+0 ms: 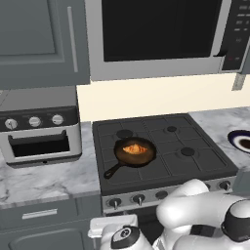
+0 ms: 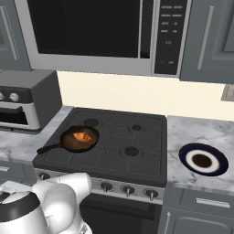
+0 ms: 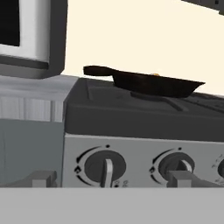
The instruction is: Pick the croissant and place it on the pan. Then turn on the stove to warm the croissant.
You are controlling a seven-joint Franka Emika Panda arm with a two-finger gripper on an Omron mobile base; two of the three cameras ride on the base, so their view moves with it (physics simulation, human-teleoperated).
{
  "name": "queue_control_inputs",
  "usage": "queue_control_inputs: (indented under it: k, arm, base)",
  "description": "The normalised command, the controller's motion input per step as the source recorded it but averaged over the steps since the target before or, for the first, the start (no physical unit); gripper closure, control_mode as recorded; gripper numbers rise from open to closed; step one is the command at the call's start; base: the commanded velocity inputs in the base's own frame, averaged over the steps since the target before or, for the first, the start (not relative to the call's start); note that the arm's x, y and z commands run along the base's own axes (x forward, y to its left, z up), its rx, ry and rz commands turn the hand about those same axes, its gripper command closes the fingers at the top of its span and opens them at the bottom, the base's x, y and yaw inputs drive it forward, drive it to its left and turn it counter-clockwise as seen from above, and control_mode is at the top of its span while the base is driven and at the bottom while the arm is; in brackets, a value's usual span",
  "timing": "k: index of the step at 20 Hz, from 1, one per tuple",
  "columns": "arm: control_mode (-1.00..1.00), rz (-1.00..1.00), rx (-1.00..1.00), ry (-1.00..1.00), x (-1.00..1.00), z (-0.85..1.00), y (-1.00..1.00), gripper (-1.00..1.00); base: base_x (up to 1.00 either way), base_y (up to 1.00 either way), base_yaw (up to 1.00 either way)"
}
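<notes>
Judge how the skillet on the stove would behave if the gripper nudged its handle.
The pan looks like thick cast iron, so probably heavy and stiff. Resting on grates, it would likely pivot rather than slide. The croissant inside lies loose and might shift.

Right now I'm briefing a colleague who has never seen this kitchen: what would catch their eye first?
The golden-orange croissant stands out, lying inside the dark pan on the front-left burner of the black stove. Next comes the stove's silver front panel, where the open gripper faces the leftmost knob. A dark plate with a white ring sits on the marble counter right of the stove.
</notes>
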Motion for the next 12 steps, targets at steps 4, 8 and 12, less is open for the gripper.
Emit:
queue_control_inputs:
  k: [4,8,12]
  arm:
    - [-1.00,-0.01,0.00,-0.03,0.00,0.00,-0.02,-1.00]
    - [-1.00,0.00,0.02,-0.01,0.00,0.00,-0.13,-1.00]
    - [-1.00,0.00,0.06,0.00,0.02,0.00,-0.25,-1.00]
  base:
    - [0.00,0.00,0.00]
    - [0.00,0.00,0.00]
    - [0.00,0.00,0.00]
